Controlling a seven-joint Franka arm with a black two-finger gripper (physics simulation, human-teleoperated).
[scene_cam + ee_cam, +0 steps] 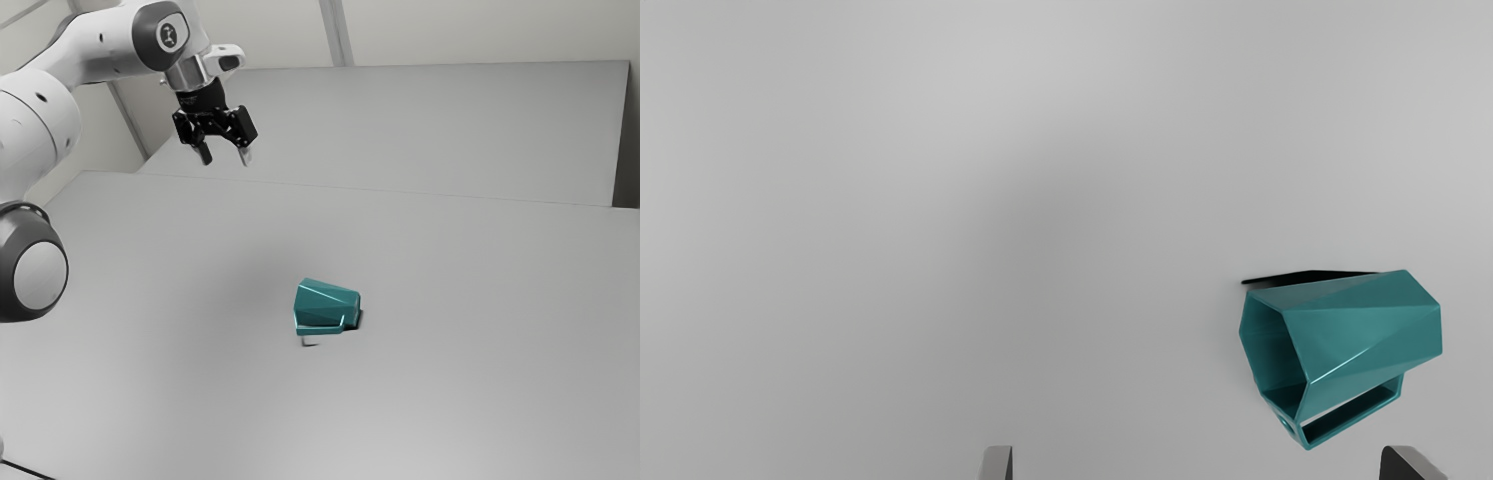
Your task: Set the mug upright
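Observation:
High above the table, my gripper (pixel 226 158) hangs open in the exterior view, up and to the left of the mug. A teal faceted mug (pixel 326 304) lies on its side, its handle toward the exterior view's bottom. In the wrist view the mug (pixel 1366 333) shows its open mouth, with the handle low along its side. Both fingertips of the gripper (pixel 1196 463) stand wide apart, nothing between them, and the mug is well below them.
The grey table (pixel 180 380) stretches around the mug, its far edge running behind it. Beyond that edge stands a pale grey surface (pixel 420 130) in front of a light wall.

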